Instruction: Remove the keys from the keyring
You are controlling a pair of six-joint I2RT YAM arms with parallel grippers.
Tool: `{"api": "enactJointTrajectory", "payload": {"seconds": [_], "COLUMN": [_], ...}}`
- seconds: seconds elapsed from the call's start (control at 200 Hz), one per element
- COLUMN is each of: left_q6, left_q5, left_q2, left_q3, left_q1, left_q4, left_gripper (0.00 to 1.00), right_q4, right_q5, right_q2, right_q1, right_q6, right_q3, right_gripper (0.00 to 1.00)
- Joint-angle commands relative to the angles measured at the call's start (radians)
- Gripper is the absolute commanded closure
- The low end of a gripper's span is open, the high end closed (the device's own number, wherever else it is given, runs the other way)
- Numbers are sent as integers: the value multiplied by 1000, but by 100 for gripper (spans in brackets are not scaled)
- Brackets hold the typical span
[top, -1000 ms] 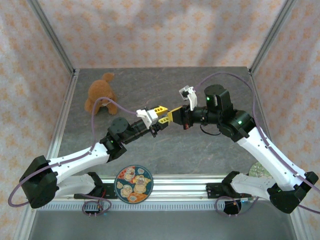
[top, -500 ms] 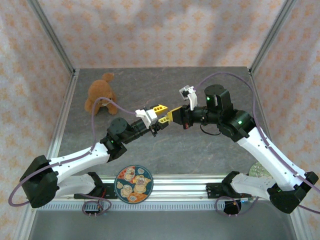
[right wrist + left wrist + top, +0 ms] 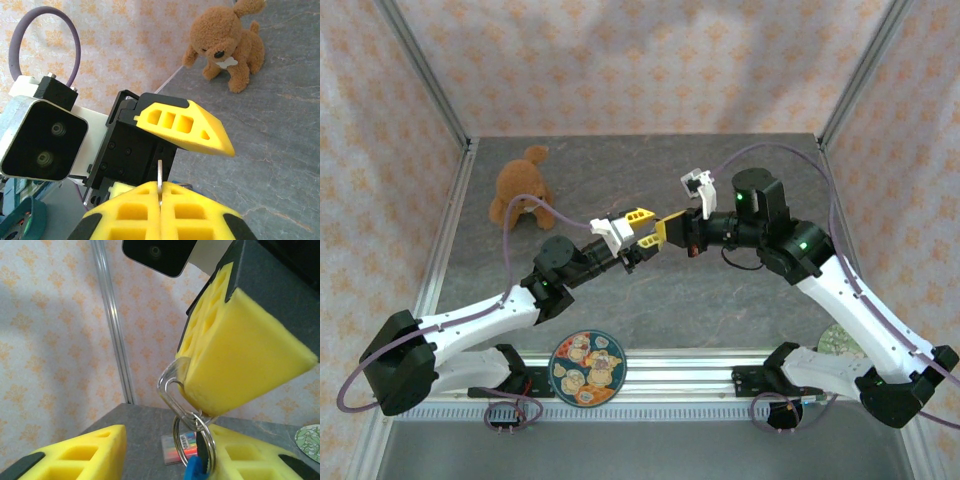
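My right gripper (image 3: 664,232) is clamped tight on a silvery clip (image 3: 161,385), held up over the middle of the table (image 3: 620,170). The keyring (image 3: 175,432) hangs from that clip with a blue piece (image 3: 195,471) at its bottom; the keys themselves I cannot make out. My left gripper (image 3: 642,236) meets the right one nose to nose, jaws apart, a yellow finger (image 3: 75,455) on either side of the ring, which hangs close against one of them. A plush dog (image 3: 520,190) sits far left.

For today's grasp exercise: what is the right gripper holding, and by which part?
The right gripper pinches the silver clip by one end.
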Motion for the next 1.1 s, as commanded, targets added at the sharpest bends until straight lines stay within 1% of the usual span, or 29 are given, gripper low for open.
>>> {"api": "enactJointTrajectory", "payload": {"seconds": [0.0,0.17,0.29,0.37,0.435,0.47,0.581,0.731,1.096], "left_q6": [-5,-5,-1,-1,-2,-3,-6,-9,-8], "left_q5": [6,0,0,2,2,2,1,-2,-7], "left_q2": [5,5,5,6,7,7,10,11,7], "left_q3": [0,-5,-2,-3,-2,-2,2,3,1], "left_q1": [-11,-13,-11,-13,-12,-13,-12,-13,-12], "left_q4": [53,62,58,58,55,56,52,51,65], "left_gripper": [58,60,65,66,71,73,73,69,71], "right_q4": [28,31,33,34,36,36,39,40,45], "right_q5": [7,4,2,4,4,4,3,4,-1], "right_q2": [-21,-20,-20,-23,-22,-23,-24,-25,-23], "right_q1": [-3,-4,-4,-4,-5,-5,-6,-7,-10], "right_q6": [15,17,19,20,22,23,27,29,27], "right_q3": [33,32,31,31,32,33,33,32,31], "right_gripper": [100,100,100,100,100,100,100,100,100]}}
